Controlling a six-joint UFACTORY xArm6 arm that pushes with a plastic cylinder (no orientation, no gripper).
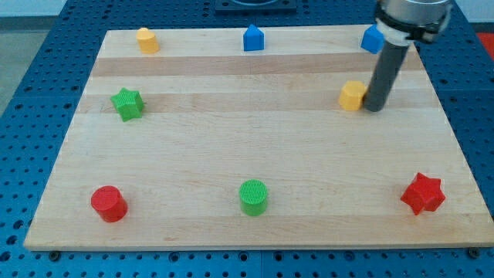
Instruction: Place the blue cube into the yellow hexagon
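A blue block (371, 38), which looks like a cube, sits near the view's top right edge of the wooden board (231, 147), partly hidden behind my rod. A yellow block (352, 96), which looks like a hexagon, lies below it. My tip (374, 107) rests on the board right beside this yellow block's right side, touching or nearly touching it. The tip is well below the blue cube.
A second blue block (253, 37), house-shaped, is at top middle and a second yellow block (147, 39) at top left. A green star (127, 103) is at left, with a red cylinder (109, 203), a green cylinder (253, 197) and a red star (422, 193) along the bottom.
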